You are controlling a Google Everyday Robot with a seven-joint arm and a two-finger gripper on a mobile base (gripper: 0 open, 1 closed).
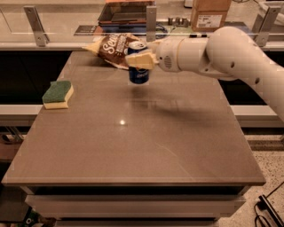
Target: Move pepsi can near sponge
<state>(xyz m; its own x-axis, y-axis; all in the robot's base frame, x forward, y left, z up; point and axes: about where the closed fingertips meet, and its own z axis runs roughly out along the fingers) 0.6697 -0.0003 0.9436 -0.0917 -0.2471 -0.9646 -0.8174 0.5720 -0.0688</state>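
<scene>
The pepsi can (pixel 139 74) is dark blue with a silver top and hangs in the air above the table's far middle. My gripper (pixel 140 60) is shut on its upper part, with the white arm reaching in from the right. The sponge (pixel 58 94), green on top and pale yellow below, lies flat near the table's left edge, well left of the can.
A brown-and-yellow chip bag (pixel 113 48) lies at the table's far edge just behind the can. The grey table (pixel 133 146) stretches toward me. A cardboard box (pixel 209 14) and a dark tray (pixel 125 12) stand on the counter behind.
</scene>
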